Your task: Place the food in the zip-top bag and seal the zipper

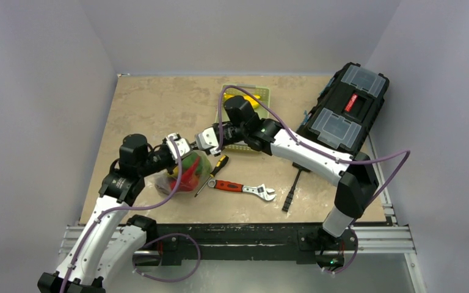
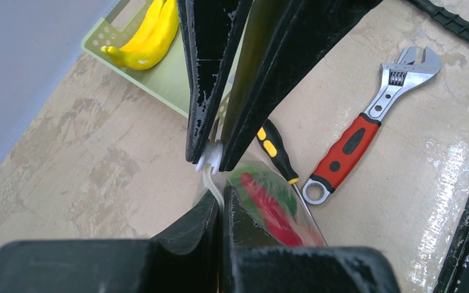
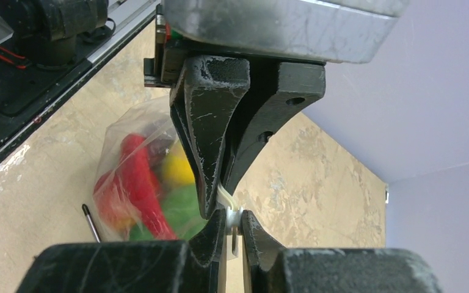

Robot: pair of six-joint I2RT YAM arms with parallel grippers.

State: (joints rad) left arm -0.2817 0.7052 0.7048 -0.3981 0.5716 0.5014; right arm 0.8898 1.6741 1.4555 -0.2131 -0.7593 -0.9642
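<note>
Left claw (image 1: 180, 146) and right claw (image 1: 206, 139) — both clamped narrow on the one pale zipper (image 3: 227, 201) of a single clear, crinkled zip-top bag (image 1: 186, 177) on the mottled table (image 1: 152, 104), glossy red, green and yellow food (image 3: 140, 183) inside; one banana bunch (image 2: 146, 33) lies in the slotted basket (image 2: 159, 76).

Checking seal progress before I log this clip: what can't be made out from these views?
Zipper: how much is sealed; wrist views show only a short bit between left gripper and right gripper; too small from the top.
Bag: the food count; pieces overlap behind wrinkled plastic.
Basket: right arm covers much of it from the top; fingers cut it off in the left wrist view.
</note>
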